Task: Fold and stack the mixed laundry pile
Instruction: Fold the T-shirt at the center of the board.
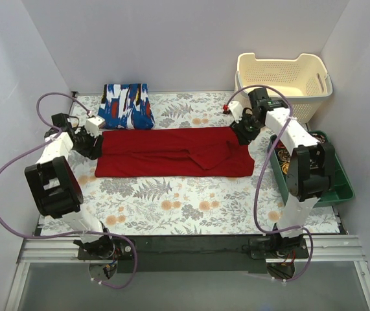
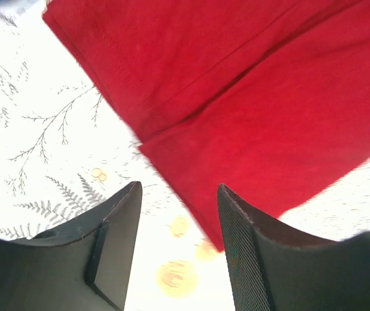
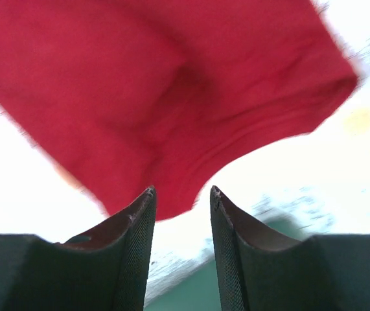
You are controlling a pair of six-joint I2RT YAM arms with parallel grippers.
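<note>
On the table (image 1: 172,207), the red cloth (image 1: 172,152) is lying in a long strip, the blue cloth (image 1: 127,105) just behind it. The left hand (image 1: 94,144) and right hand (image 1: 242,134) are being held half open at its ends, gripping nothing. Next, an end is probably needing to be gripped and folded across.

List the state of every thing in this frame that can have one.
red garment, folded into a long band, flat on the table, not held
blue printed garment, folded, at the table's far edge
left gripper, open, empty, at the red garment's left end
right gripper, open, empty, at its right end
basket, upright, empty
green tray, upright, partly hidden
</note>
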